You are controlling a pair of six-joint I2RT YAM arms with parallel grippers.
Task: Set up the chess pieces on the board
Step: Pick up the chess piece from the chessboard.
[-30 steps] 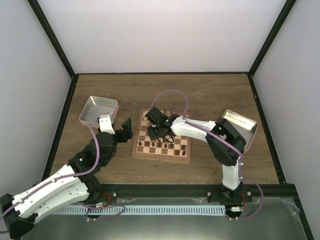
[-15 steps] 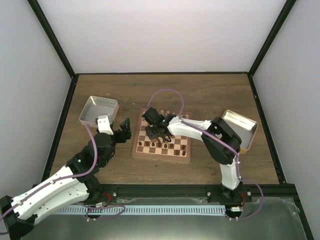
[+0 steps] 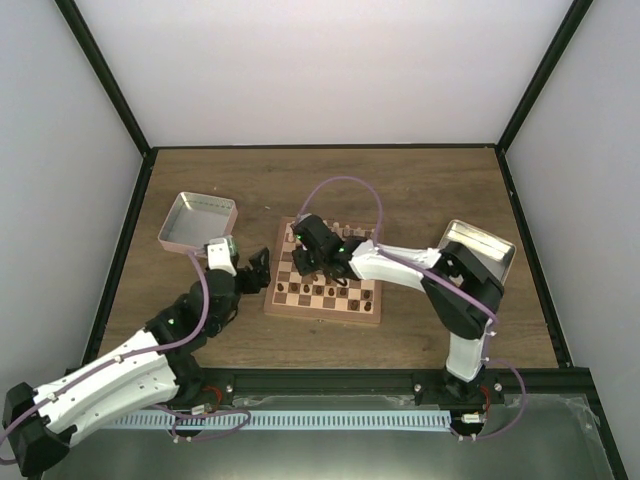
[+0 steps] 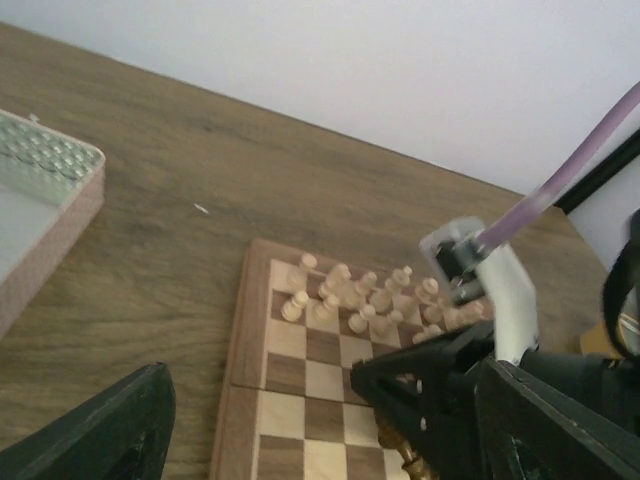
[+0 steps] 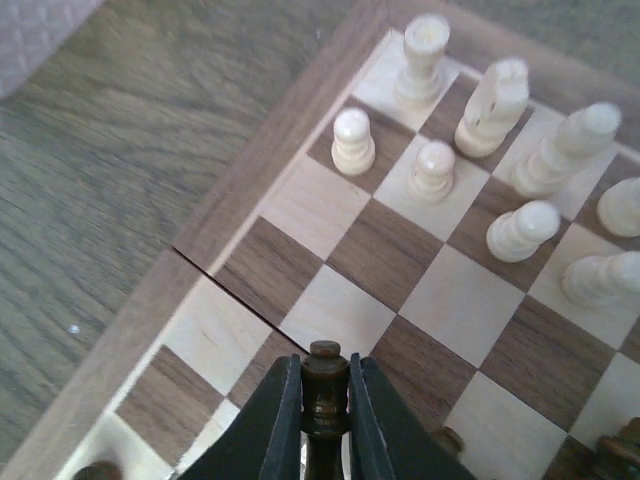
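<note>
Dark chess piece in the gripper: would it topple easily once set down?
Probably stiff and light: the dark piece looks like small turned wood. Slender and upright in the right gripper, it may tip if nudged, then roll on its round sides.

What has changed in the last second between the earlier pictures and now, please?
The right gripper, its jaws shut on a dark brown wooden chess piece, shifted slightly left over the checkered wooden chessboard. The left gripper, open, edged closer to the board's left border. The board and the pale cream wooden pieces stayed put.
</note>
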